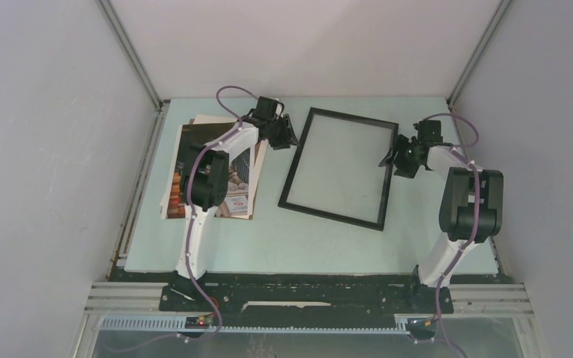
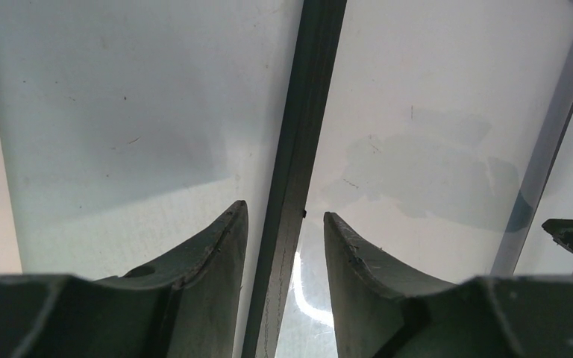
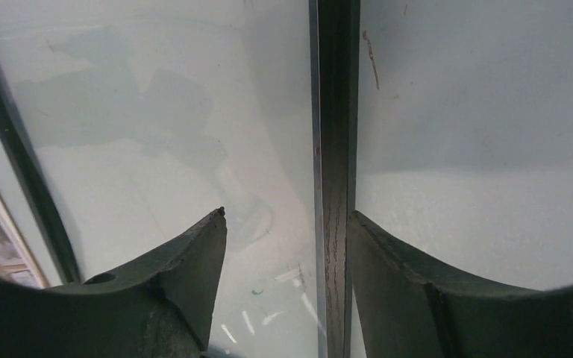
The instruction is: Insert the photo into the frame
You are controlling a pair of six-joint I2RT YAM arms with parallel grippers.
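I am straddling the left rail of the frame (image 1: pixel 331 215) near its far corner with my left gripper (image 1: pixel 289 139). It is standing partly open, a sliver of gap showing on each side of the rail, so it is gripping nothing. My right gripper (image 1: pixel 389 159) is straddling the right rail and is also open. Its 1 finger (image 3: pixel 388 261) is resting against the rail's outer edge while the other is hanging well clear over the pane.

The frame is lying turned askew in the middle of the worktop (image 1: pixel 306 246), all 4 black edges in view. Bare worktop is lying open between its near rail and my 2 arm bases, and a narrower strip is running along its left side.

The photo (image 1: pixel 240 190) is lying near the left wall, partly under my left arm, with paler sheets peeking out beneath it. I am counting 1 frame and 1 photo. The print on the photo is too small to read.
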